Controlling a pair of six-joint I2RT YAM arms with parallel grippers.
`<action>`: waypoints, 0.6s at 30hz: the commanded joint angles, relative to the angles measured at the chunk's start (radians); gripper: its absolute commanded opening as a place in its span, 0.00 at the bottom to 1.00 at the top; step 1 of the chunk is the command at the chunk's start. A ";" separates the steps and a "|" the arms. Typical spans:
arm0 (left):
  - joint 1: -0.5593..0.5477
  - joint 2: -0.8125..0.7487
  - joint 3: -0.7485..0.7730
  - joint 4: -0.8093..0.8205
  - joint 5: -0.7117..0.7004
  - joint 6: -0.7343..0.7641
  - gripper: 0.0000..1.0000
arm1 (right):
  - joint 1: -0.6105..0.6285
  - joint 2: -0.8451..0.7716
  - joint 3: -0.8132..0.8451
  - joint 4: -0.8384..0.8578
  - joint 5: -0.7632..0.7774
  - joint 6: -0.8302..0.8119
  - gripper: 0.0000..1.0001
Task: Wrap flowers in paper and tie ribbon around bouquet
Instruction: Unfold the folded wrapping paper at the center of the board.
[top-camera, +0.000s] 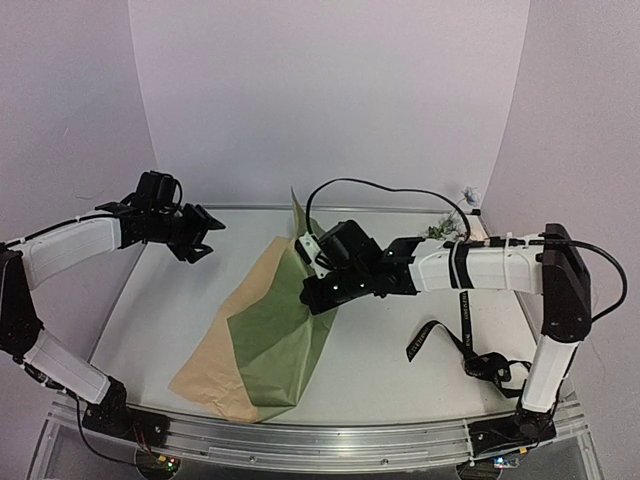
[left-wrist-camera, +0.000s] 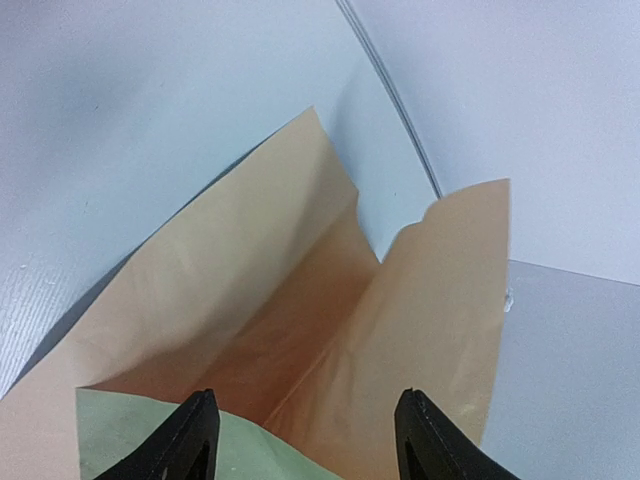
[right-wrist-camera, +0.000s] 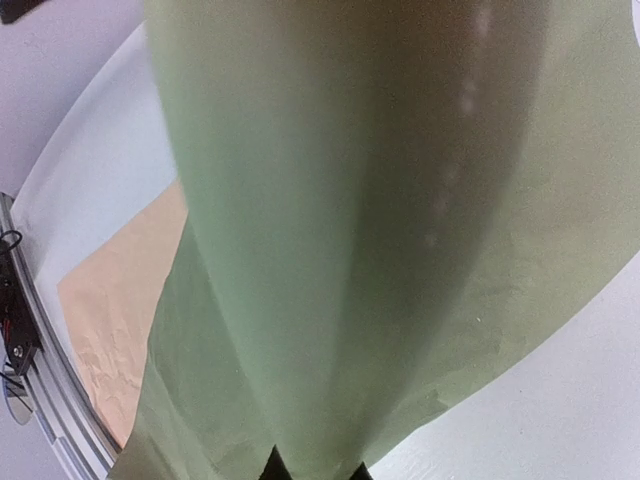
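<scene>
The paper (top-camera: 275, 335) lies folded on the table, olive-green side up over its tan reverse, with one corner lifted at the back. My right gripper (top-camera: 308, 292) is shut on a raised green fold of the paper (right-wrist-camera: 330, 250), which rises from between the gripper's (right-wrist-camera: 316, 470) dark tips. My left gripper (top-camera: 205, 238) hangs open left of the sheet, holding nothing. In its wrist view the left gripper (left-wrist-camera: 307, 402) looks down on the tan paper (left-wrist-camera: 300, 290). The ribbon (top-camera: 463, 312) lies on the table, trailing out from beneath my right arm. Green sprigs of the flowers (top-camera: 438, 229) peek out behind that arm.
The white table's back edge (top-camera: 240, 208) meets the pale backdrop. A metal rail (top-camera: 320, 440) runs along the near edge between the arm bases. A black cable (top-camera: 400, 192) loops above the right arm.
</scene>
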 joint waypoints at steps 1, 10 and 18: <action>0.038 0.059 -0.087 0.184 0.217 0.050 0.61 | 0.002 -0.087 -0.057 0.144 0.037 0.005 0.00; 0.038 0.331 -0.063 0.271 0.342 0.103 0.62 | -0.001 -0.094 -0.086 0.200 0.001 0.041 0.00; 0.039 0.413 -0.150 0.264 0.245 0.040 0.63 | -0.002 -0.112 -0.119 0.225 0.024 0.062 0.00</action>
